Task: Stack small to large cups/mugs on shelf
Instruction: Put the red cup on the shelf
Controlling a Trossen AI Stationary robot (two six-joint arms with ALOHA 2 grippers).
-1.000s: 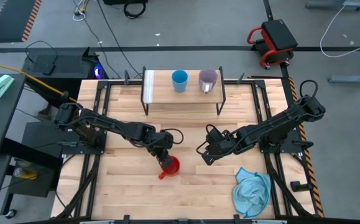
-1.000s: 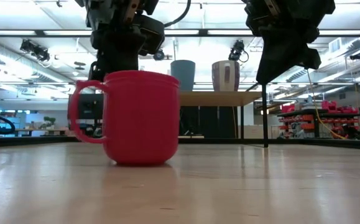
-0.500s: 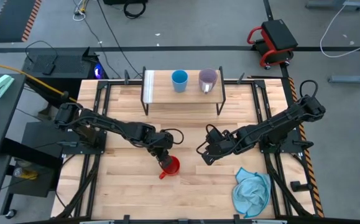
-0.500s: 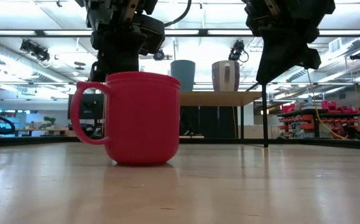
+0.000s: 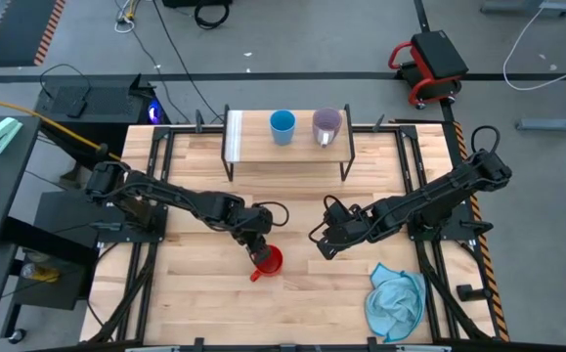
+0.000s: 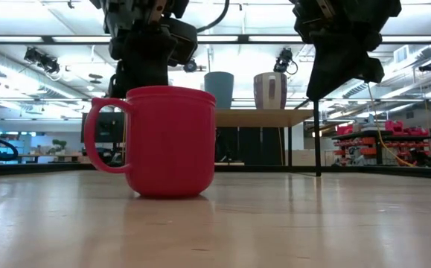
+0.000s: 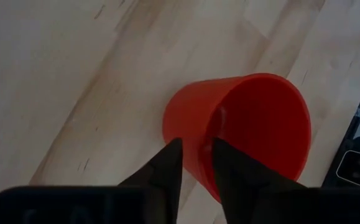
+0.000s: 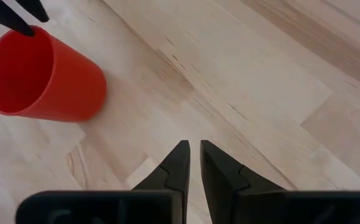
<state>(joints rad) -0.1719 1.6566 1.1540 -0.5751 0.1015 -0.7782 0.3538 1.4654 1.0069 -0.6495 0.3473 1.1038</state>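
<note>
The red mug (image 5: 269,260) stands upright on its base on the tabletop, handle (image 5: 255,275) toward the near edge. My left gripper (image 5: 259,250) is at its far-left rim, partly open around the wall. My right gripper (image 5: 319,242) hangs slightly open above bare wood, to the mug's right, touching nothing. The light blue cup (image 5: 283,126) and the purple-grey mug (image 5: 326,125) stand side by side on the shelf (image 5: 253,137) near the far edge. The low view shows the red mug (image 6: 172,141) close up, with the shelf (image 6: 260,117) behind it. My left gripper straddles the red mug's wall at the rim (image 7: 198,148), on the side away from the handle. One finger (image 7: 228,165) is inside the mug and one finger (image 7: 170,163) is outside. The fingers come from above, pointing down. The mug stands upright with its base on the table.
A crumpled light blue cloth (image 5: 397,300) lies at the table's near right corner. The shelf's black legs (image 5: 230,164) stand on the far half of the table. Bare wood lies between the shelf and the red mug.
The red mug has stayed in place while staying upright on its base. Both arms have otherwise held their places.
</note>
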